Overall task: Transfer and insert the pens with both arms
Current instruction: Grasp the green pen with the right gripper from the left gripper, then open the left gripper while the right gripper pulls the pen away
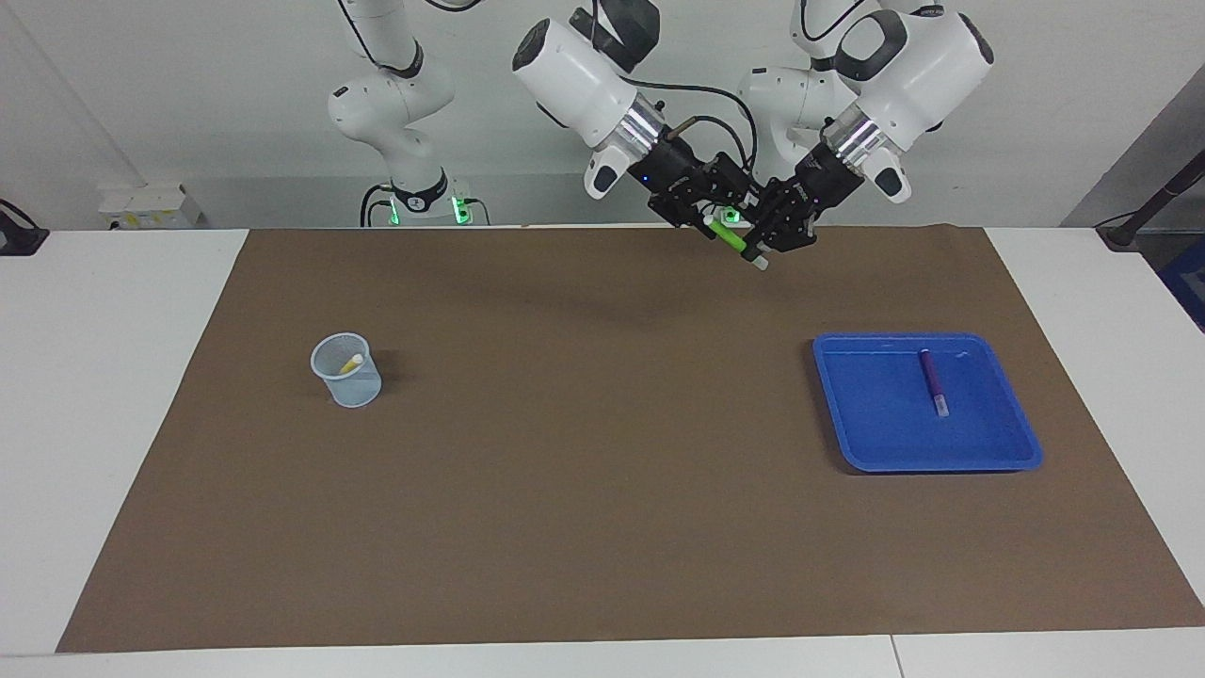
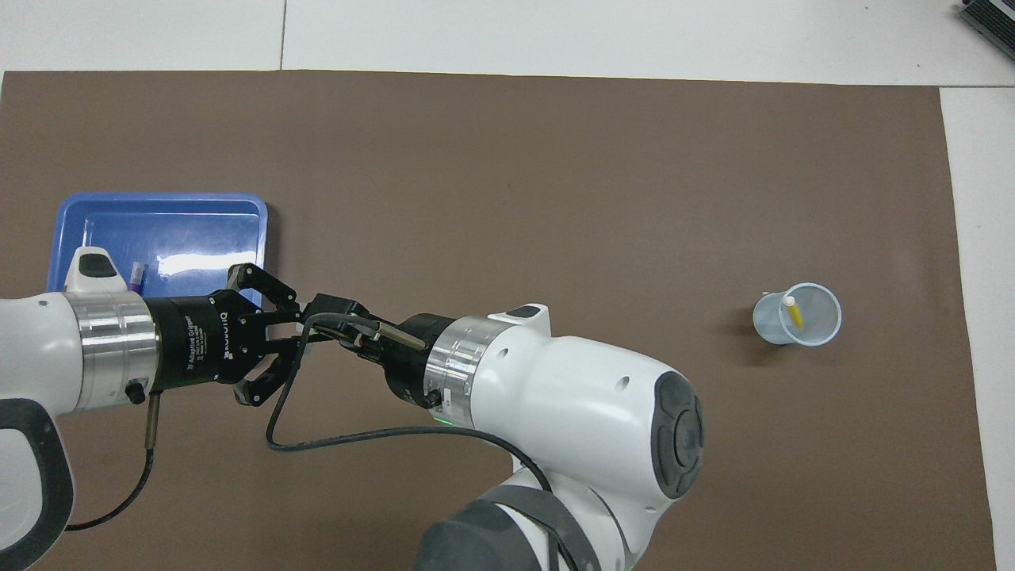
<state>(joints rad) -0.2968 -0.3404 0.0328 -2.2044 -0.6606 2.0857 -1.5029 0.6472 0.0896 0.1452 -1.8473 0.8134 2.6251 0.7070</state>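
Observation:
A green pen (image 1: 732,239) with a pale end hangs in the air between both grippers, over the mat near the robots. My left gripper (image 1: 766,243) grips its lower part and my right gripper (image 1: 715,220) is at its upper end; only the left is shut on it, the right is still open and closing. In the overhead view the left gripper (image 2: 305,327) and right gripper (image 2: 329,313) meet tip to tip and hide the green pen. A purple pen (image 1: 932,381) (image 2: 136,275) lies in the blue tray (image 1: 875,424) (image 2: 198,230). A yellow pen (image 1: 351,363) (image 2: 793,313) leans in the clear cup (image 1: 362,388) (image 2: 833,321).
The tray sits toward the left arm's end of the brown mat (image 1: 602,490), the cup toward the right arm's end. A black cable (image 2: 349,436) loops under the right wrist. The right arm's base with green lights stands at the table's robot edge.

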